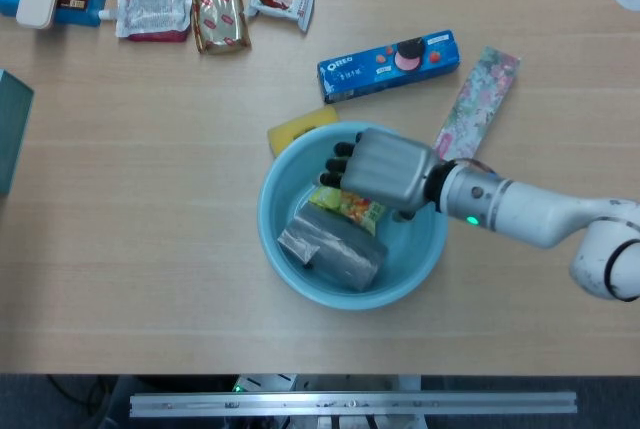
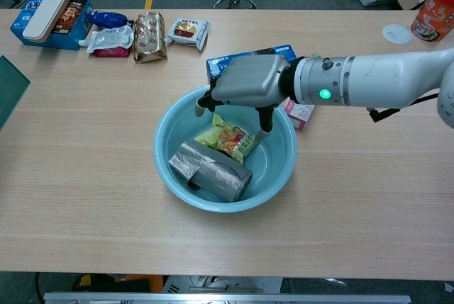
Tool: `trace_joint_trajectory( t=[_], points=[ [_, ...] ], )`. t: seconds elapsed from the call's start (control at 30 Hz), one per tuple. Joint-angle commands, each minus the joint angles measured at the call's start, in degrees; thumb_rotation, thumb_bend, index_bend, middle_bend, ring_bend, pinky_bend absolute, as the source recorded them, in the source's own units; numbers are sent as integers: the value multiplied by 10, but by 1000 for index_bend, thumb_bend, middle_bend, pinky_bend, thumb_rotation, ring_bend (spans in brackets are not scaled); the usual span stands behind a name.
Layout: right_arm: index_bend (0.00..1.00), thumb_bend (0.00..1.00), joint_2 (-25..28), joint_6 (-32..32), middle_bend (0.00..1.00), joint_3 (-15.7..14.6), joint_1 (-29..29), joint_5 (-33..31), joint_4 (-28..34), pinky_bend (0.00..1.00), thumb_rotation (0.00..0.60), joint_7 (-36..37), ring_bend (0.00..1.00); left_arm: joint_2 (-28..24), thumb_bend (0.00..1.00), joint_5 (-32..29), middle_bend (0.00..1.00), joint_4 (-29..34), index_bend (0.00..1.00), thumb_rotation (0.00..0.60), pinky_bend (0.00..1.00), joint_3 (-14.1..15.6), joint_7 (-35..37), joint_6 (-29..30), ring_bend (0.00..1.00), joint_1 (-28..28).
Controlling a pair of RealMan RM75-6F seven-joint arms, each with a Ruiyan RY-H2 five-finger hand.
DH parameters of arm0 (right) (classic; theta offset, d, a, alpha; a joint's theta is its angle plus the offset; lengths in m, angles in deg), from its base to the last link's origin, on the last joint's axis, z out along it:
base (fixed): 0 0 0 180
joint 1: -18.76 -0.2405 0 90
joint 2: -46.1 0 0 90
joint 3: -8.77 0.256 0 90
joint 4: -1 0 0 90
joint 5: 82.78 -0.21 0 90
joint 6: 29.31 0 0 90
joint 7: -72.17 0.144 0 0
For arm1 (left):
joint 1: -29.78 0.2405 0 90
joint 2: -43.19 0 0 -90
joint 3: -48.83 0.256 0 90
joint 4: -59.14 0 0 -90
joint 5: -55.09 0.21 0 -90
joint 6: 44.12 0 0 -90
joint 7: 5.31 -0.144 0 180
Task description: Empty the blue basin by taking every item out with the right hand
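The right robot hand (image 2: 245, 84) hangs palm-down over the blue basin (image 2: 284, 169), fingers apart and grasping nothing, placed that way, I would say, to come down on what lies beneath it. Directly under its palm sits the yellow snack packet (image 2: 228, 138), leaning against its neighbour; just below that, towards the near rim, lies the grey wrapped bundle (image 2: 211, 169), the bulkier of the two. Both are left to take out, so the basin is not yet empty.

Behind the robot hand, on the counter (image 1: 150, 209), the Oreo box (image 1: 389, 64) and the flowered pack (image 1: 478, 101) lie outside the basin, close to its far rim, and a yellow sponge (image 1: 300, 128) peeps from beside the rim. The left hand does not appear in either view.

The packet looks thin and slippery, so a pinch at its edge seems the likelier hold.
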Motion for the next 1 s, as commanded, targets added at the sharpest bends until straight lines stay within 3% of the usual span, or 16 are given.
trace_joint_trajectory(
  t=[0.03,0.3,0.87,1.0],
  points=[
    [201,49,-22,-18,294,-8,-14,-18,-14,458,600,-15,224,0,357,-1,382,-3,403,600,307,1,4,2,315,3],
    [201,49,-74,-16,294,-20,-31,-65,-56,458,600,-68,224,-2,357,-4,382,-14,403,600,308,3,16,5,316,9],
    [201,49,-142,-7,295,-38,-56,-136,-131,458,600,-111,225,0,357,-6,382,-22,404,600,307,1,21,3,316,9],
    [256,49,-158,0,321,-44,-55,-141,-149,465,600,-113,260,0,357,-5,382,-24,404,600,307,2,24,4,316,11]
  ],
)
